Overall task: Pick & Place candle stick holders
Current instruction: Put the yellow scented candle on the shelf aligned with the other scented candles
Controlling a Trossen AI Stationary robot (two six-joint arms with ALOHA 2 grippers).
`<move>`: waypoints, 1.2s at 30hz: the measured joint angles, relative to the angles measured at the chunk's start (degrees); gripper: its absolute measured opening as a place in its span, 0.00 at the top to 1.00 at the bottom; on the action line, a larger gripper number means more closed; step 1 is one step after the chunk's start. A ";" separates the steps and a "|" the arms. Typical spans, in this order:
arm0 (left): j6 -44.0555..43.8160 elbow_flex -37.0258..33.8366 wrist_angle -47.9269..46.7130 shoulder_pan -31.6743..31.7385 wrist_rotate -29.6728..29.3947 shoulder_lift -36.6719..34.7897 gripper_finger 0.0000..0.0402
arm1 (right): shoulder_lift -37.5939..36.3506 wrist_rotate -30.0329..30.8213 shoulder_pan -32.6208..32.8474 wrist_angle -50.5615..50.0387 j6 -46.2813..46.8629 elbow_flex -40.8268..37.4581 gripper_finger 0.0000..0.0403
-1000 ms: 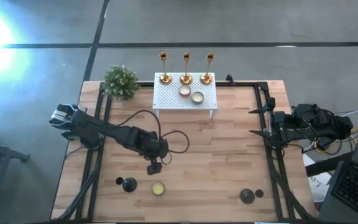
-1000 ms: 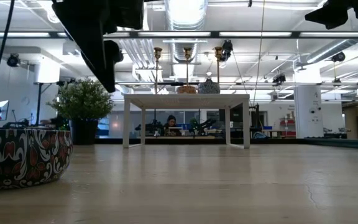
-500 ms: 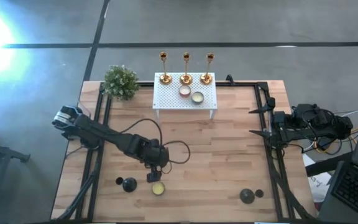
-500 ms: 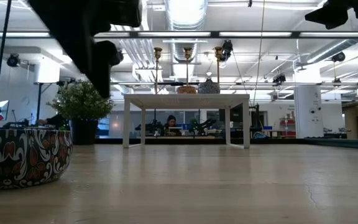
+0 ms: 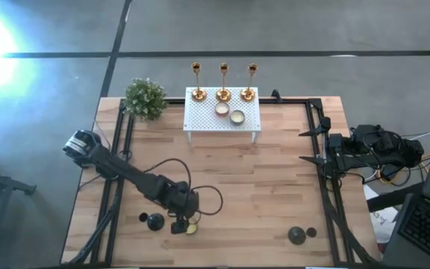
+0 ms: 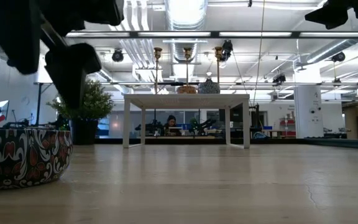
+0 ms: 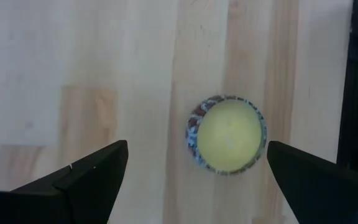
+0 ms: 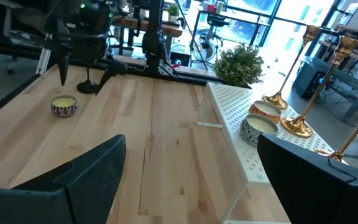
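1. Wooden table (image 5: 275,187) carries a white rack (image 5: 222,119) at its far edge; three gold candlesticks (image 5: 223,82) stand along the rack's back.
2. Two black holders (image 5: 155,221) sit near the front edge, well apart.
3. Left gripper (image 5: 179,226) hovers wide open and empty over a candle tin (image 7: 227,134), probably lining up nearby.
4. Right gripper (image 8: 191,180) waits open and empty at the right side.

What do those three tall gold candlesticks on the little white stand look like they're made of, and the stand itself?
The three gold candlesticks look like polished metal, perhaps brass or plated: they are shiny and catch bright glints. The white stand looks like painted sheet metal: flat, matte white, punched all over with small holes. Neither material can be confirmed from looks alone.
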 joint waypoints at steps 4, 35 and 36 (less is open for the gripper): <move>-1.05 -0.62 2.61 -1.82 -0.10 2.31 0.03 | 0.00 0.00 0.00 -0.01 0.00 0.00 0.11; -4.15 -2.18 17.01 -4.33 3.56 14.20 0.03 | 0.00 -0.01 0.01 -0.07 0.00 0.00 0.11; -4.15 -2.18 16.78 -4.37 3.39 14.23 0.03 | 0.00 0.00 0.00 -0.07 0.00 0.00 0.11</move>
